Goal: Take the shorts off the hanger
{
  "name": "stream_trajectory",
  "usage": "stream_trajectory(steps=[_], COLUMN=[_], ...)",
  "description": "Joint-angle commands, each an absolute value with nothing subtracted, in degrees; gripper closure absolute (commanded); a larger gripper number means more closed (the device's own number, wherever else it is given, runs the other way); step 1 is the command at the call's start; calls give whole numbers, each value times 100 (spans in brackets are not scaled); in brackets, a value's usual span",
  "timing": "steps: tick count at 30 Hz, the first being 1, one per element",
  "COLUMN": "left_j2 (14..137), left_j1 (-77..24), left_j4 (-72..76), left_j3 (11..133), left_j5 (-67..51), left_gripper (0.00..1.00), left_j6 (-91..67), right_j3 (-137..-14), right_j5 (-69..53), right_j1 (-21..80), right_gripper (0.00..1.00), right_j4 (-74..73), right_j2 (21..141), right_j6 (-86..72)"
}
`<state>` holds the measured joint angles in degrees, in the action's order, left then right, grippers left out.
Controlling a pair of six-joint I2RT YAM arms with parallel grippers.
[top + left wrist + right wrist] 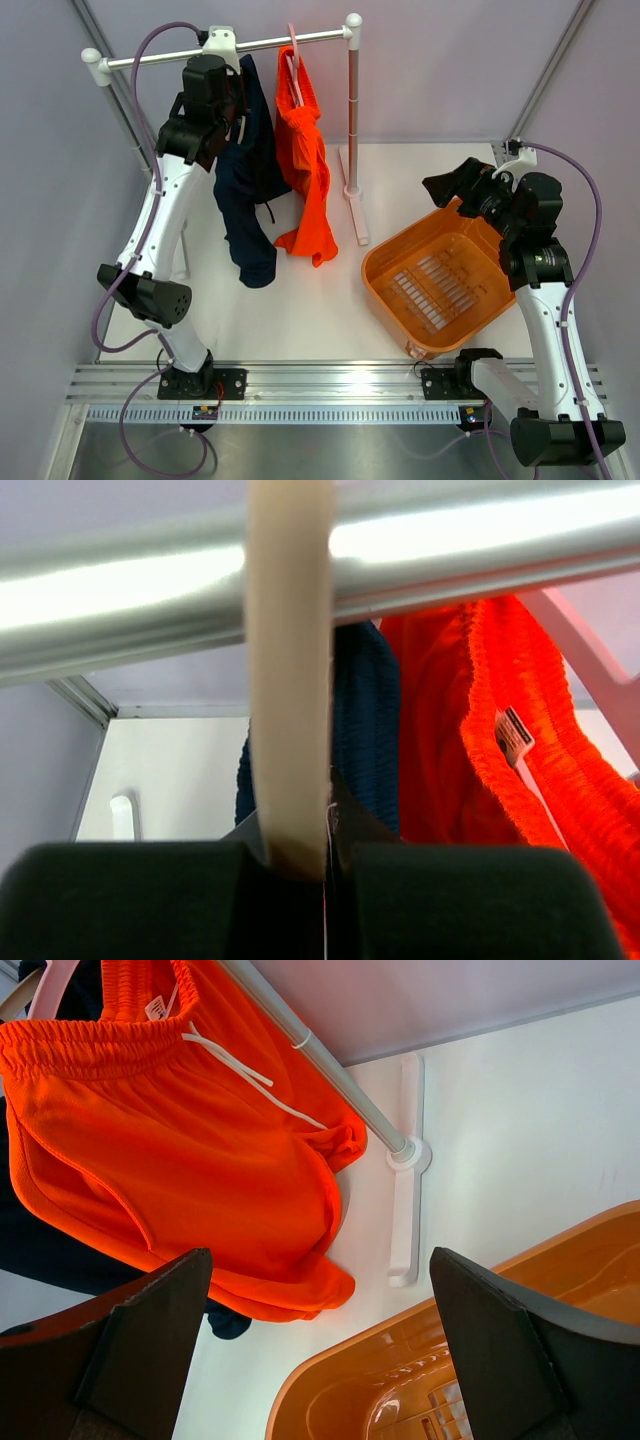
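left gripper (325, 865) clamps hanger (290, 680); right gripper (320, 1260) spread near basket (560, 1250)

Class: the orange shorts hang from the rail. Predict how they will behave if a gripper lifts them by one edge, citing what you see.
Probably floppy: the orange shorts droop in folds and would sag from any grip. Likely light, being thin fabric. The loose white drawstring and pink hanger might snag as they come away.
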<state>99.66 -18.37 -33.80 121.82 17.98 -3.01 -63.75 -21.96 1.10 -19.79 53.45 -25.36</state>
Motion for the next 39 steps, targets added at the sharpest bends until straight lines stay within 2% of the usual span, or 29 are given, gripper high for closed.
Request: stream_trajectory(steps=[1,12,20,26,28,32,35,39], left_j2=[9765,9115,8148,7236,6971,6277,6003,5696], left_j1=[-1819,-1819,-2030,-2302,-2381,-2443,-2478,-2566], left_j4=[-3217,-3927,-4692,-5526,-5721,-5827,-6054,-5942], left_j3=[12797,12841,11867,11242,10944,10118,9748,9265], left_j5=[1591,1529,1512,503,213,-1033,-1999,-2697], left_gripper=[100,100,100,100,100,100,100,100], left_j6=[-264,-518,-738,-659,-677,-668,-510,-404], right_j3=[-6574,-6627,-6504,-6513,-6600,-7004,-7198,-7418], right_j5=[-2232,-2408,-3084,-3647,-3543,-2779,-2234,-1567], right_j1=[114,114,105,316,561,2060,2740,3767], right_gripper=[1,1,1,1,1,1,4,6], right_j4=[-1890,-1907,-1661,-1670,-1757,-2196,-2285,-2355], right_j2=[5379,5528,5590,5643,5660,5818,5950,6152], right_j6=[-2435,-2426,-2373,-2329,-2251,-2004,-1986,-2065])
